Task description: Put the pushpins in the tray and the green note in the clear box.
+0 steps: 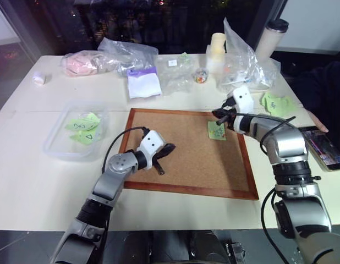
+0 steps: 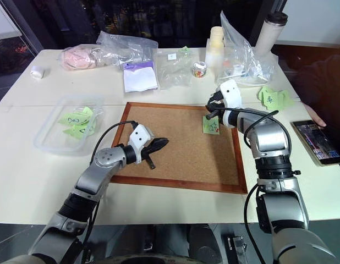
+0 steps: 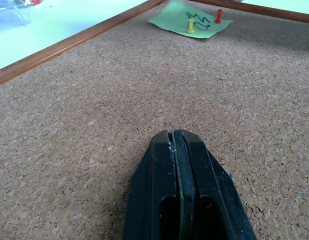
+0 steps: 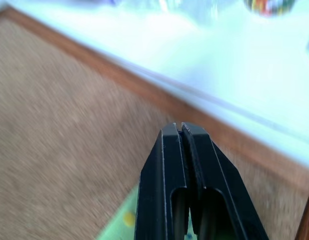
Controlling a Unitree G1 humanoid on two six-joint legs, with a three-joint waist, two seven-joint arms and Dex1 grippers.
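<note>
Cork board [image 1: 186,157] filled the frame's centre, with the green note [image 1: 217,131] pinned at its upper right by two pushpins [image 3: 190,25], directly under the right gripper [image 1: 218,116], jaws pressed shut, while the left gripper [image 1: 160,163], also shut and empty, sat far lower left.

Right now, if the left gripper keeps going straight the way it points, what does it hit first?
Probably the cork board itself: the left gripper angles slightly down over it. If it skims clear, the green note with its pins lies ahead.
</note>
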